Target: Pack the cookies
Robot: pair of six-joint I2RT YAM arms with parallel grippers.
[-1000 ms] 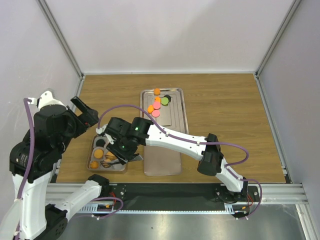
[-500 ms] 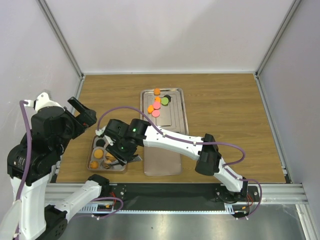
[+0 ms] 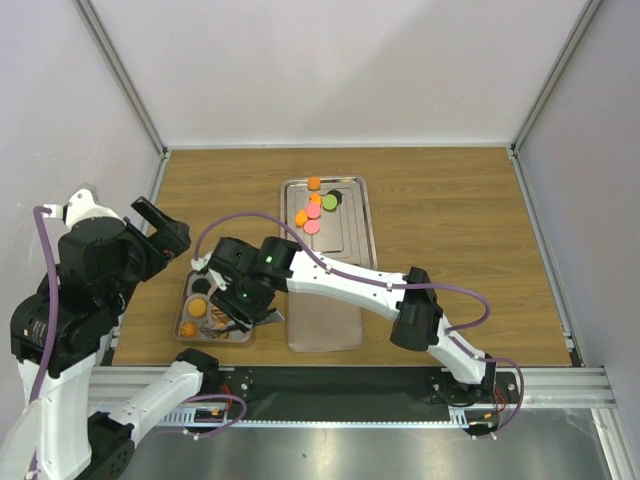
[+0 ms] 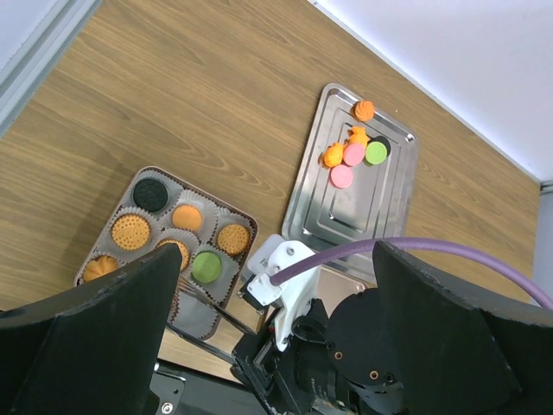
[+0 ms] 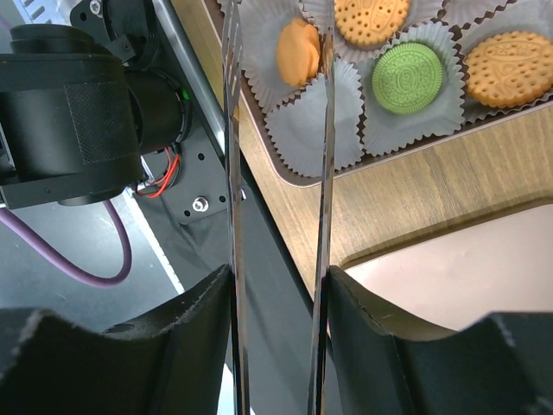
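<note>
Jaws of the right gripper (image 5: 278, 277) are clamped on tongs (image 5: 326, 173), whose blades are parted around an orange cookie (image 5: 298, 52) tilted in a paper cup (image 5: 262, 82) of the box (image 5: 294, 179). Release is judged done; next, the tongs should be lifted towards the cookies (image 3: 313, 212) on the steel tray (image 3: 345, 250). Left gripper (image 4: 278, 251) jaws are spread, empty.
</note>
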